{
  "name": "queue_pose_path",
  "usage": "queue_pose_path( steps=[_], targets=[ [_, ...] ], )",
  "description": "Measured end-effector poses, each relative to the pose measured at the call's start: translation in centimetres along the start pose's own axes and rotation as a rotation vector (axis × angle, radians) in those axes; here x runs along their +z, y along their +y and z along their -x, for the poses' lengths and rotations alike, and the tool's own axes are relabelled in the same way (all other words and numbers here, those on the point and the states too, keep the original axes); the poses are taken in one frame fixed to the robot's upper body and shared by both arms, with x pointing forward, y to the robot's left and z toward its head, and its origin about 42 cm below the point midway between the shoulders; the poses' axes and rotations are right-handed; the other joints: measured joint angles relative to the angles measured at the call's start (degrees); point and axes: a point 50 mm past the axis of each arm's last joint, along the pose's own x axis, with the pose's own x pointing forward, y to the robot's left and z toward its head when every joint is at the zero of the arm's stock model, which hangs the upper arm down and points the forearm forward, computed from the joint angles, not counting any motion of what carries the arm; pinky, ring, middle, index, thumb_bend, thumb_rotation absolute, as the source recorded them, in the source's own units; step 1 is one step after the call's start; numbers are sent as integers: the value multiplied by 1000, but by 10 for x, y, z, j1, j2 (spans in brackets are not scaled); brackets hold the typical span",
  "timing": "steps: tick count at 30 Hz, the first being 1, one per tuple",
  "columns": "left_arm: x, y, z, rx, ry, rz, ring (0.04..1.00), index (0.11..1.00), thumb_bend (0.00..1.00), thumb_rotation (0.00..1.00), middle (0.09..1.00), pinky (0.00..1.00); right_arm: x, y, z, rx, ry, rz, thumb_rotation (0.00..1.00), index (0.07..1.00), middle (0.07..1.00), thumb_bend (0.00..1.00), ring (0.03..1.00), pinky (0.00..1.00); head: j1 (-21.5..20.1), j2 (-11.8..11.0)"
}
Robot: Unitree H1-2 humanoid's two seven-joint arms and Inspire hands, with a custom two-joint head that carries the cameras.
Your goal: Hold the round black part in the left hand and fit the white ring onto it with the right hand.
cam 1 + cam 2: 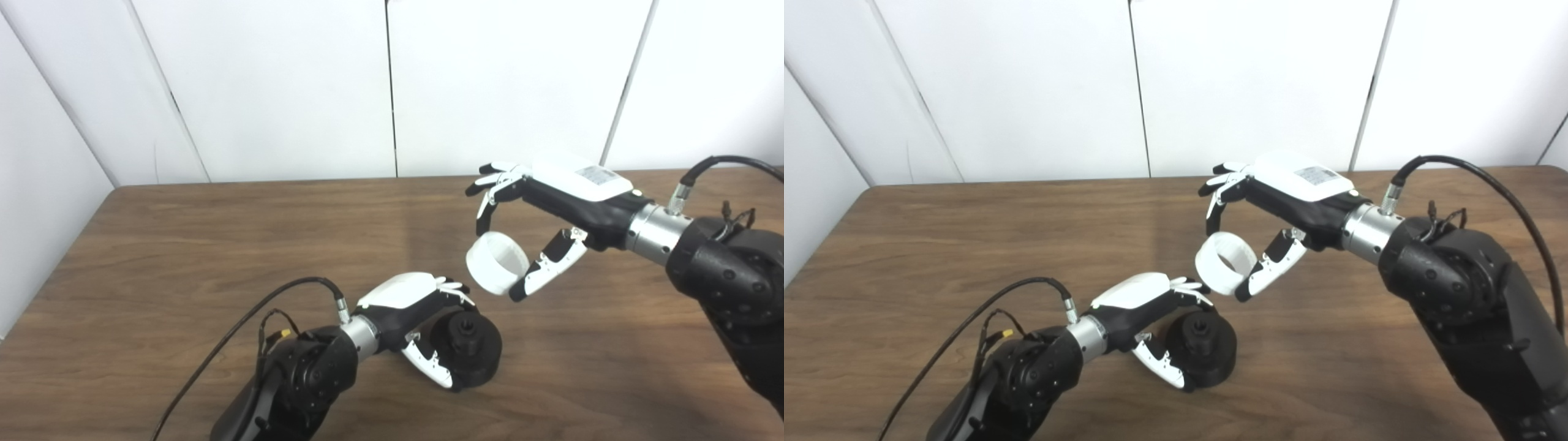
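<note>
Black, matte, chunky: the round black part [468, 347] sits in my left hand [422, 318], near the front edge of the desk [184, 257] and about midway along it. Fingers curl over its top, thumb hooks under its lower rim, so the hand is clamped on it. Its face turns up and toward my right side, with a raised hub at the centre. Whether its underside touches the desk I cannot tell.

White ring [496, 265]: pinched in my right hand [551, 214], thumb under the lower rim, fingertips on the upper rim, opening tilted toward the black part. It hangs above the desk, up and to the right of the part and close to it, clear of my left fingertips by a small gap.

Handling, as I judge it:
- Ring looks thin-walled, smooth plastic, light. Likely stiff enough to keep round but could flex oval under a hard pinch, which would spoil the fit. Light grip across the rim, leading edge kept free.
- Smooth wall may slip if the fit is snug; press squarely, not at an angle.
- Black part looks solid and heavier, rigid, not fragile. Best held by the outer rim, as now, leaving the face bare.
- Left fingers over the top edge may crowd the ring's path.
</note>
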Motion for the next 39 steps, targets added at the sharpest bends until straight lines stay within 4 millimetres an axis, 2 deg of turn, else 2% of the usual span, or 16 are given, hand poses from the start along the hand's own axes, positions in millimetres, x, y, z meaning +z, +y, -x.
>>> queue_pose_path(
  steps=[16,24,39],
  targets=[
    [1,1,-1,-1,4,6,1000,777,940,197,958,888,7,25,-7,100,-30,-19,229,583,865,843,955,846,2,2],
    [0,1,-1,-2,3,9,1000,781,946,205,958,882,2,37,-9,130,-17,-29,222,582,869,845,958,867,1,2],
    [1,1,-1,-3,2,9,1000,778,940,198,963,885,2,46,-14,167,-20,-29,224,594,876,833,972,854,3,0]
  ],
)
